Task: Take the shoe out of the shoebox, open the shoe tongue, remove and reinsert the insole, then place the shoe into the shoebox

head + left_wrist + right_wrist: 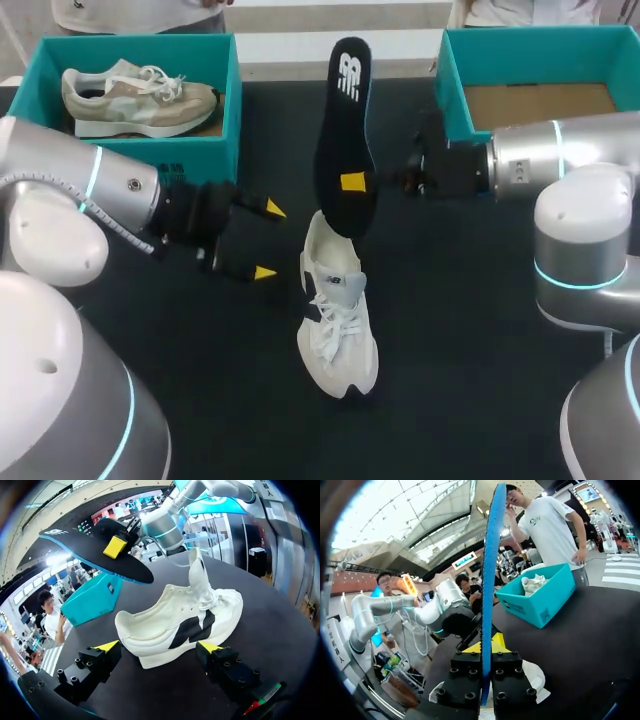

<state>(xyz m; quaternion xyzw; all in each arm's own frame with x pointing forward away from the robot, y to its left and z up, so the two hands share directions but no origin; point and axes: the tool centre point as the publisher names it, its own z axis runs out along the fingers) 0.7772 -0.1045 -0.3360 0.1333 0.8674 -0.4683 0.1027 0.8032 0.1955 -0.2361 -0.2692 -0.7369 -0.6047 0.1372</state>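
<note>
The right gripper point(355, 183) is clamped on the black insole point(345, 130) nearer its lower end, holding it on edge and steeply tilted in the air, its lower end over the heel opening of the white sneaker point(338, 320), close to it but apparently not yet inside. The sneaker lies in the middle of the table point(480, 330), toe toward the near edge, with its tongue point(196, 572) standing up. The left gripper point(268, 240) hangs just beside the sneaker's side with its fingers spread apart and touching nothing, so nothing steadies the shoe. That is probably the main risk: if the insole's end presses on the collar or the raised tongue instead of sliding into the opening, the loose sneaker could skid or roll onto its side. The insole, pinched at one narrow spot, could also buckle or twist in the grip. A steep entry would likely jam its end against the heel. At the far left corner a teal shoebox point(170, 150) holds a beige sneaker point(140, 98), and at the far right corner stands an empty teal shoebox point(452, 90). Both are well apart from the work, and nothing blocks the way between shoe and box
</note>
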